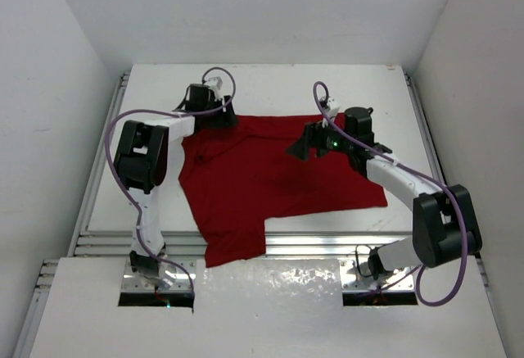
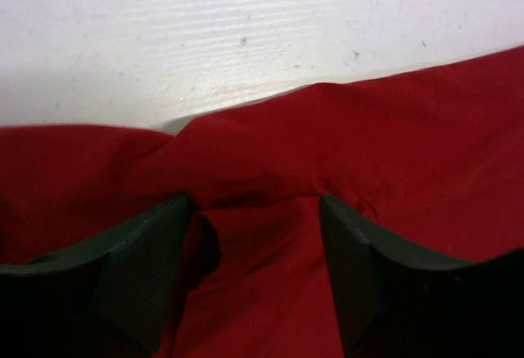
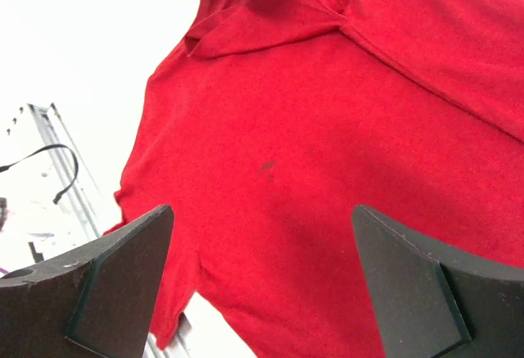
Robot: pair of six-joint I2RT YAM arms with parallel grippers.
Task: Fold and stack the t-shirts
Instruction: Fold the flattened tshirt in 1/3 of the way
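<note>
We see the t-shirt (image 1: 278,182) spread on the white table (image 1: 270,88), one flap reaching over the near rails. Its far left edge puckers into a ridge between the parted jaws of the left gripper (image 2: 255,210), which do not pinch it. The right gripper (image 3: 262,219) hangs wide open above the cloth, clear of it. From overhead the left fingertips are hidden under the wrist.

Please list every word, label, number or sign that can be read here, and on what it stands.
None can be read. The red t-shirt is plain, with no print or tag showing; the white table, the left arm and the right arm show no marking that can be read.
</note>
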